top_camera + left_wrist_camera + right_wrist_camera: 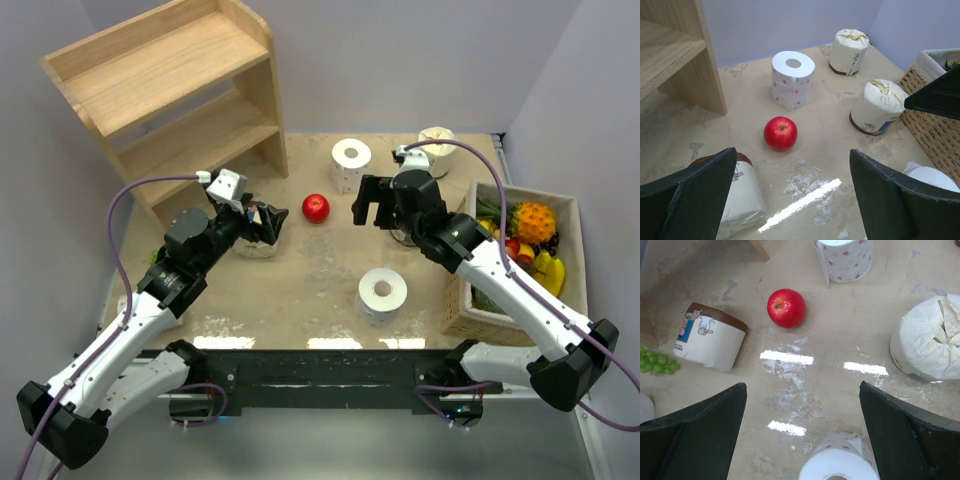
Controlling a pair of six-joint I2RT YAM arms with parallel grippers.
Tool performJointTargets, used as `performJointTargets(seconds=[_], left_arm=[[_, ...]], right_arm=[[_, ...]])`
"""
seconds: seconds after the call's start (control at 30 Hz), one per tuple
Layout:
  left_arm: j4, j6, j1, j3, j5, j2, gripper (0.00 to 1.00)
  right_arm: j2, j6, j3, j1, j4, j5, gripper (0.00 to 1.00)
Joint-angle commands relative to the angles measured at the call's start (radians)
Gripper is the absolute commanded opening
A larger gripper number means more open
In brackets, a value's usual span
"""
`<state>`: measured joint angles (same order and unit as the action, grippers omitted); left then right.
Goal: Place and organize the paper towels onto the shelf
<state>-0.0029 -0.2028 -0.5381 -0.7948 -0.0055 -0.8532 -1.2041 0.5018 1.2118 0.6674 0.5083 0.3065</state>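
The light wooden shelf (170, 90) stands at the back left. Two bare white paper towels stand upright, one at the back (351, 160) and one near the front (383, 293). A cream wrapped roll (437, 140) stands at the back right, and another (877, 107) stands beside the basket. A third wrapped roll (740, 195) lies on its side under my left gripper (265, 222), which is open above it and holds nothing. My right gripper (372, 208) hangs open over the table middle, with the near white roll (840, 465) just below it.
A red apple (316, 207) lies between the two grippers. A box of fruit (525, 190) with woven sides (930, 100) stands at the right edge. Green grapes (655, 362) lie left of the tipped wrapped roll (710, 337). Grey walls close in the table.
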Motion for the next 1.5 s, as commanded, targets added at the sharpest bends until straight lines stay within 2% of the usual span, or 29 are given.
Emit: performJointTargets(seconds=[0.0,0.27,0.37,0.57,0.63,0.73,0.9,1.07,1.2,1.33,1.47], left_arm=[[0.030,-0.006,-0.003,-0.044,-0.014,0.013,1.00],[0.030,-0.004,-0.003,-0.044,-0.019,0.013,1.00],[0.030,-0.004,-0.003,-0.044,-0.019,0.014,1.00],[0.040,-0.009,-0.003,-0.035,-0.021,0.011,1.00],[0.040,-0.009,-0.003,-0.038,-0.010,0.003,1.00],[0.029,-0.009,-0.003,-0.047,-0.005,-0.004,1.00],[0.040,-0.010,-0.003,-0.040,-0.016,0.020,1.00],[0.040,-0.010,-0.003,-0.041,-0.008,0.023,1.00],[0.040,-0.010,-0.003,-0.041,-0.005,0.031,1.00],[0.041,-0.010,-0.003,-0.038,-0.004,0.034,1.00],[0.040,-0.009,-0.003,-0.040,-0.007,0.026,1.00]], right_arm=[[0.017,0.006,0.029,0.001,-0.028,0.040,0.99],[-0.006,0.006,0.037,0.001,-0.040,0.075,0.99],[-0.025,-0.022,0.054,0.001,-0.062,0.169,0.99],[-0.100,-0.294,0.113,-0.002,-0.212,0.413,0.99],[-0.161,-0.400,0.141,-0.017,-0.278,0.430,0.99],[-0.248,-0.478,0.233,-0.084,-0.292,0.395,0.98],[-0.460,-0.528,0.416,-0.241,-0.266,0.272,0.93],[-0.644,-0.545,0.607,-0.351,-0.212,0.211,0.93],[-0.814,-0.568,0.745,-0.410,-0.139,0.168,0.89],[-0.920,-0.565,0.863,-0.471,-0.076,0.097,0.84],[-1.002,-0.560,0.972,-0.515,-0.037,0.037,0.84]])
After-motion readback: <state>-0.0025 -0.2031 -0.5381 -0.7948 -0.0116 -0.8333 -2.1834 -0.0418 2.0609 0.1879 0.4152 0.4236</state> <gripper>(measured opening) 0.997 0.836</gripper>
